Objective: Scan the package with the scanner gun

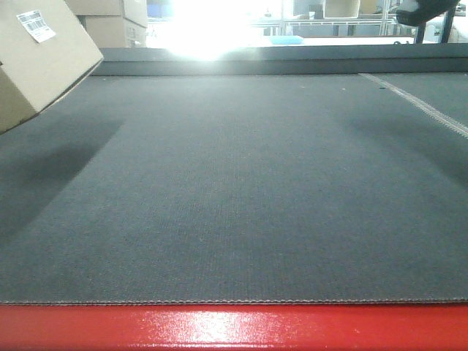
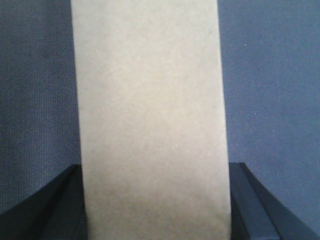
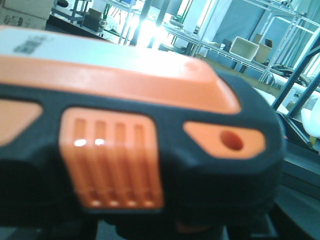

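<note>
The package is seen lifted above the far left corner of the table, tilted, with its white barcode label turned up on the face toward the front edge; a dark shadow is cast on the grey cloth beneath it. In the left wrist view the plain tan side of the package is pinched by the left hand, whose dark fingers are pressed against both of its sides. The right wrist view is almost filled by the scanner gun, shown very close and blurred, its orange and black casing held clear of the table. The right hand is closed on the scanner gun. More cardboard boxes are seen beyond the table's far edge.
</note>
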Tool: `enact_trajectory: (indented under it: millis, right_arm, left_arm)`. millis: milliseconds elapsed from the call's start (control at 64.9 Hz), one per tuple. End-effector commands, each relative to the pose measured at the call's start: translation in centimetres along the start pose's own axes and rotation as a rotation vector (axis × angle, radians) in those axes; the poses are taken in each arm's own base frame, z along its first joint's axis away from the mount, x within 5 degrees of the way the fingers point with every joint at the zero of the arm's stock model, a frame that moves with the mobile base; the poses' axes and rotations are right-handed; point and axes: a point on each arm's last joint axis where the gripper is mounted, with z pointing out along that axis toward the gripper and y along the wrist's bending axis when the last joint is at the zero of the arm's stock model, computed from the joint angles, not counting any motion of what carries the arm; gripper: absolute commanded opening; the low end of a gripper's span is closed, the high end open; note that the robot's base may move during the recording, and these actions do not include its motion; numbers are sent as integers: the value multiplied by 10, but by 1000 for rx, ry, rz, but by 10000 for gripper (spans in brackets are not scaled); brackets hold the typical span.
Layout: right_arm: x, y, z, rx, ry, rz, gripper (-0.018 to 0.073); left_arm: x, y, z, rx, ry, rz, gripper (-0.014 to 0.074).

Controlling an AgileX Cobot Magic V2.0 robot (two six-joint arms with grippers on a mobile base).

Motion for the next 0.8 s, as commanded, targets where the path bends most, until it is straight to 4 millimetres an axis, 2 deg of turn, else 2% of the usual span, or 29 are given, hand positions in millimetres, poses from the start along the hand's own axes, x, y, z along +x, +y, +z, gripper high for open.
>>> enact_trajectory:
  millis: [0,154,478,786]
  right_arm:
    - [-14,-10,-1,71,-82,4,-154]
    - [-8,-12,3,77,-66,1,-154]
    - [4,-35,6,139,-33,3,-154]
    - [8,-34,9,139,-22,4,-154]
  left_arm:
    - [-1,-4,-4,9,-19,0,-111]
    - [-1,-4,-4,9,-19,0,-111]
    - [-1,-4,-4,9,-19,0,-111]
    - [-1,-4,-4,9,-19,0,-111]
